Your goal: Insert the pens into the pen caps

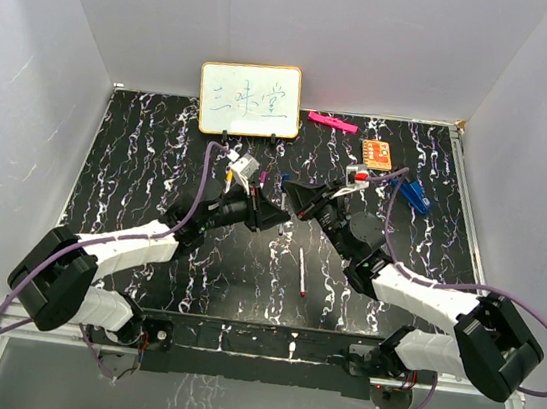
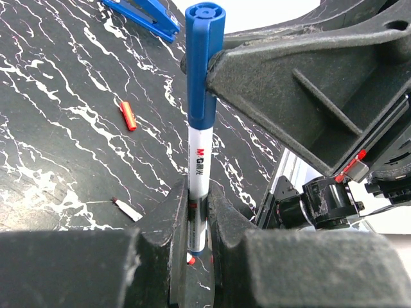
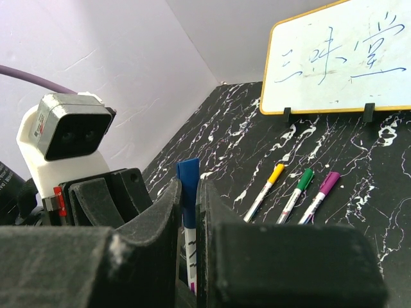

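Your left gripper (image 2: 198,221) is pinching the white barrel of the blue pen (image 2: 200,163) low down. Your right gripper (image 3: 189,202) is pressed together on the blue cap (image 2: 204,64). The two meet above the middle of the table (image 2: 58,83), a little toward the far side. The cap already sits over the pen's end and lines up with the barrel, so the job now looks like seating rather than aiming. Push the two grippers toward each other straight along the pen's axis. If you tilt either wrist the cap may bind or the thin barrel may slide between the left fingers (image 2: 168,224). The left grip is far from the joint, so press gently and watch for the barrel bowing. Let go with the right gripper first and check that the cap stays put, then lay the pen down. The yellow-capped pen (image 3: 264,192), green-capped pen (image 3: 295,196) and purple-capped pen (image 3: 320,197) lie side by side in front of the whiteboard (image 3: 334,58), so that is a sensible spot. One pair appears to be left: the red-tipped pen (image 1: 300,272) lies bare just near of the grippers, and the red cap (image 2: 129,115) lies on the table apart from it.
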Robot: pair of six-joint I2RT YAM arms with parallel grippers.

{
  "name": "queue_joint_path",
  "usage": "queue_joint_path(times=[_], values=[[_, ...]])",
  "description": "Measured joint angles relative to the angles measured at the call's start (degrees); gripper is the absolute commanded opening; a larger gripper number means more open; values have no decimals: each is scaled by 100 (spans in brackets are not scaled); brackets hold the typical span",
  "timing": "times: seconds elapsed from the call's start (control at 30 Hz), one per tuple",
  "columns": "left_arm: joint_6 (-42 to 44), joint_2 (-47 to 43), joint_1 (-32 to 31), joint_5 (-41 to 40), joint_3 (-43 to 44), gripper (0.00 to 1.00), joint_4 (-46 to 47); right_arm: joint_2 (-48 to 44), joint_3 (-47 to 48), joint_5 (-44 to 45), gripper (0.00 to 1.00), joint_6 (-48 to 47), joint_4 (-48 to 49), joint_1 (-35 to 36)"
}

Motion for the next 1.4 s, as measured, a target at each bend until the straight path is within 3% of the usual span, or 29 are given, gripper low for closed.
queue_joint_path(times=[0.3, 0.5, 0.7, 1.0, 1.2, 1.4], values=[[-28, -2, 85, 87, 0, 0, -133, 120, 87, 339, 0, -35, -2, 170], [-7, -57, 175, 70, 0, 0, -337, 85, 483, 752, 25, -227, -750, 334], [79, 11, 422, -726, 273, 0, -1082, -573, 522, 1187, 51, -494, -1631, 564], [555, 2111, 435, -1058, 2020, 0, -2555, -1773, 525, 2055, 55, -706, -2234, 562], [802, 3202, 435, -1484, 3226, 0, -3727, -1840, 527, 2361, 55, -796, -2894, 562], [957, 3639, 437, -1856, 3947, 0, -4360, -1775, 527, 2444, 56, -800, -3108, 562]])
